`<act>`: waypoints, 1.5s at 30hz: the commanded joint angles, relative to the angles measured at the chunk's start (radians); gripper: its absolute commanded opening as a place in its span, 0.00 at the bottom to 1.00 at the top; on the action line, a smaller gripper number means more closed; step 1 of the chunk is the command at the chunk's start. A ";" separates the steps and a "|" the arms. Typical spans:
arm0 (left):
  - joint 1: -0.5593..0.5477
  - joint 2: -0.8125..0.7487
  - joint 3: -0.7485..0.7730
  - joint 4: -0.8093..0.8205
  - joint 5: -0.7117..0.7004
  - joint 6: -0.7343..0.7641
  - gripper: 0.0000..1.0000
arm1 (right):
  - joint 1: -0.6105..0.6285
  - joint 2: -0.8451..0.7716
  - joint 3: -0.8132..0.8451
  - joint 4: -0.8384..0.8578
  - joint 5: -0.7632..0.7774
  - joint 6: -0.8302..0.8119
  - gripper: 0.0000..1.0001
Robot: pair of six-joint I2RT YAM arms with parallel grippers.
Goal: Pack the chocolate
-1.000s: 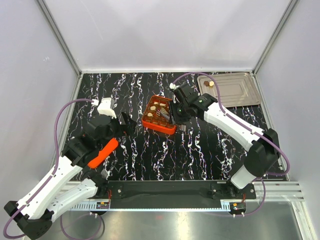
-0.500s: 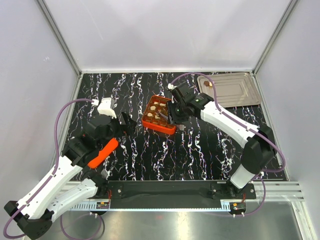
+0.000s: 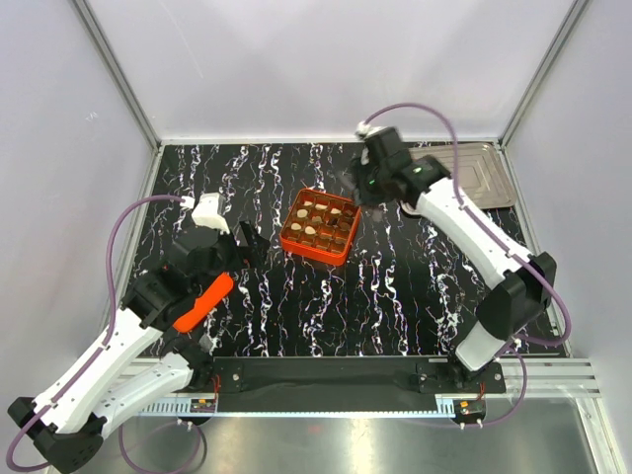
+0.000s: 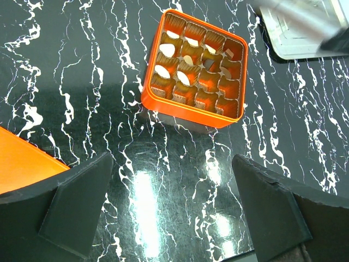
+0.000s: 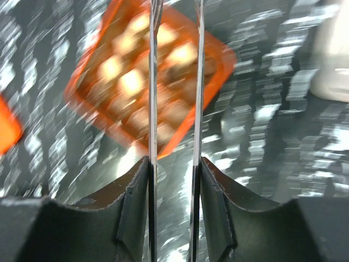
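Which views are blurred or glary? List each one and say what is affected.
Right wrist: heavy motion blur, with the orange box and table smeared and only its own metal fingers crisp. Left wrist: sharp, with bright glare patches on the glossy table; the right arm is a blurred streak at top right. Top external: sharp except for the motion-blurred right gripper and forearm, evenly lit.
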 commanded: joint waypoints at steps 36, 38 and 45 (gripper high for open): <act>-0.001 0.077 -0.014 0.105 0.011 0.005 0.99 | -0.553 0.500 0.332 0.049 -0.027 -0.091 0.47; -0.001 0.082 -0.014 0.105 0.011 0.005 0.99 | -0.553 0.492 0.324 0.046 -0.032 -0.088 0.46; -0.001 0.094 -0.008 0.112 0.017 0.007 0.99 | -0.553 0.481 0.308 0.056 -0.038 -0.100 0.46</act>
